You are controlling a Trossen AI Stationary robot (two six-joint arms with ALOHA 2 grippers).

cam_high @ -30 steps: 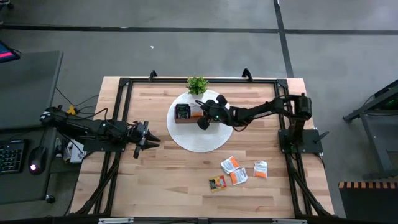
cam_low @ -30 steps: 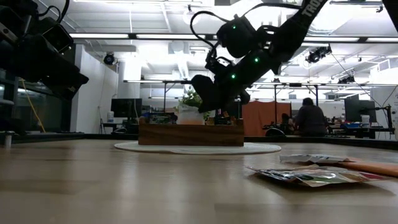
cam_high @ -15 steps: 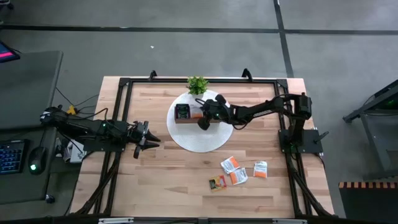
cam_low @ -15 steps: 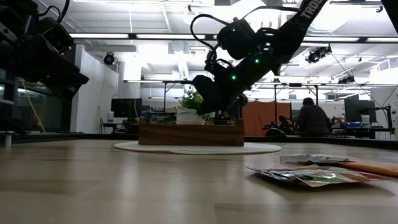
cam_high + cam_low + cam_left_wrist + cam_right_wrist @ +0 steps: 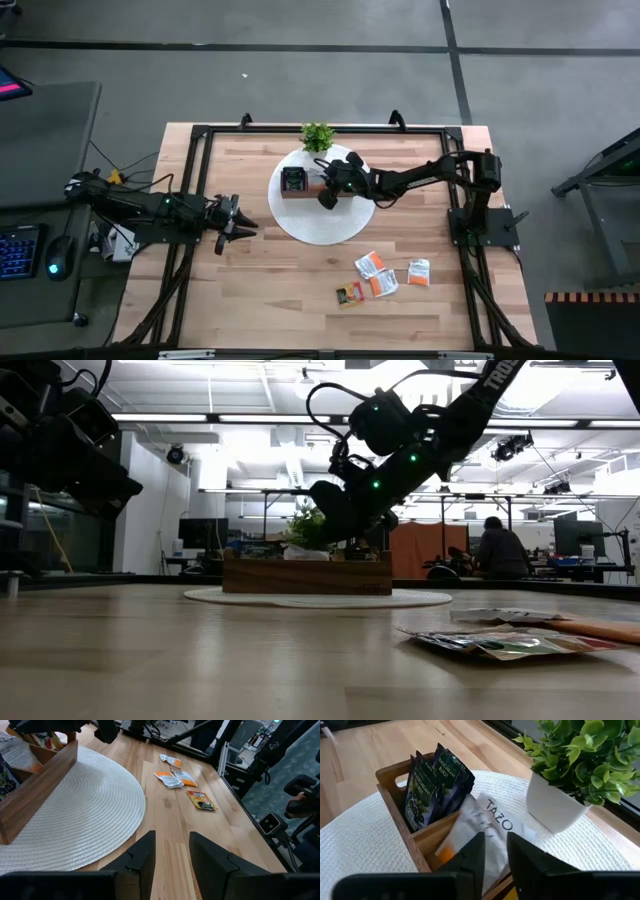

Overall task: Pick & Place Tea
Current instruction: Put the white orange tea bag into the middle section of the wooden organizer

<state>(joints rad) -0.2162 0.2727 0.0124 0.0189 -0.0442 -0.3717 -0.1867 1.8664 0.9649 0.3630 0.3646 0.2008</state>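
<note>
Now the right gripper (image 5: 322,186) hangs over the middle compartment of the wooden tray (image 5: 305,191), at the same height as a second ago. In the low view the white sachet (image 5: 300,552), which stood up high above the tray half a second before, sits lower, with only its top above the wall. In the right wrist view the fingers (image 5: 470,857) stand slightly apart, and the white Tazo sachet (image 5: 487,827) leans in the compartment just in front of them; whether they touch it I cannot tell. The left gripper (image 5: 240,222) is at the same place over the left side of the tabletop (image 5: 300,290), its fingers (image 5: 142,857) apart with nothing between them.

The end compartment holds dark green-black sachets (image 5: 432,782); they overlap, so I see about three and cannot count more. The orange is the lower part of a white Tazo sachet. The third compartment is hidden under the arm.

On the tabletop near the right arm's base lie four loose sachets (image 5: 375,275): two orange-and-white, one mostly white, one dark with orange. One potted plant (image 5: 317,136) stands on the one round white mat (image 5: 330,220), just beside the tray.
</note>
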